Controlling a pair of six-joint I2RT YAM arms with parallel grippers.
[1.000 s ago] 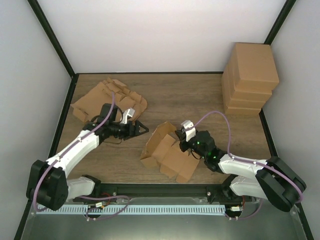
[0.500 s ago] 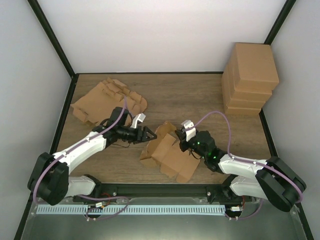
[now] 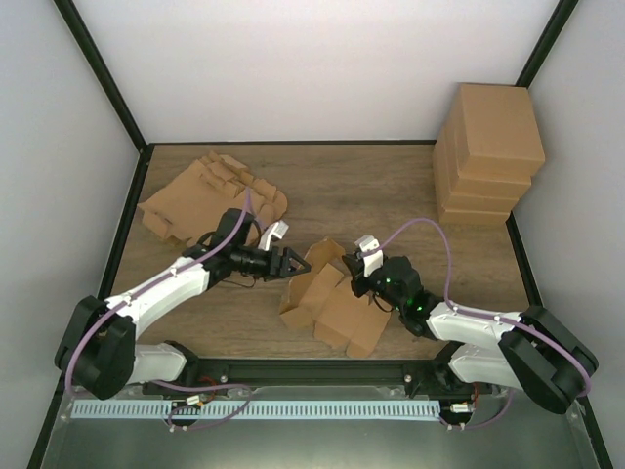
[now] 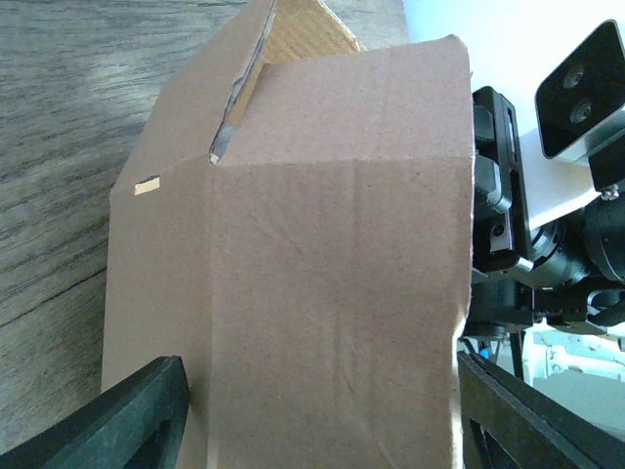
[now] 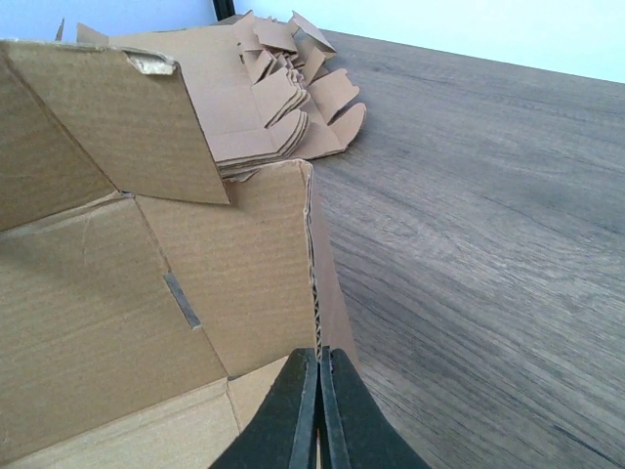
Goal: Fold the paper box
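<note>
A half-formed brown paper box [image 3: 332,305] stands open near the table's front middle. My left gripper [image 3: 291,264] is open at the box's left side. In the left wrist view its black fingers [image 4: 132,420] stand wide apart on either side of an upright outer wall of the box [image 4: 332,244], and I cannot tell whether they touch it. My right gripper [image 3: 352,278] is shut on the box's back wall. In the right wrist view its gripper [image 5: 318,391] pinches the corrugated top edge of that wall, with the box's inside [image 5: 117,293] to the left.
A pile of flat cardboard blanks [image 3: 210,195] lies at the back left, also showing in the right wrist view as blanks [image 5: 278,98]. A stack of folded boxes [image 3: 488,147] stands at the back right corner. The right arm's wrist [image 4: 547,254] sits just to the right of the box.
My left gripper has travelled right from beside the flat blanks to the box's left wall. The box has shifted slightly. The right gripper has kept its hold.
</note>
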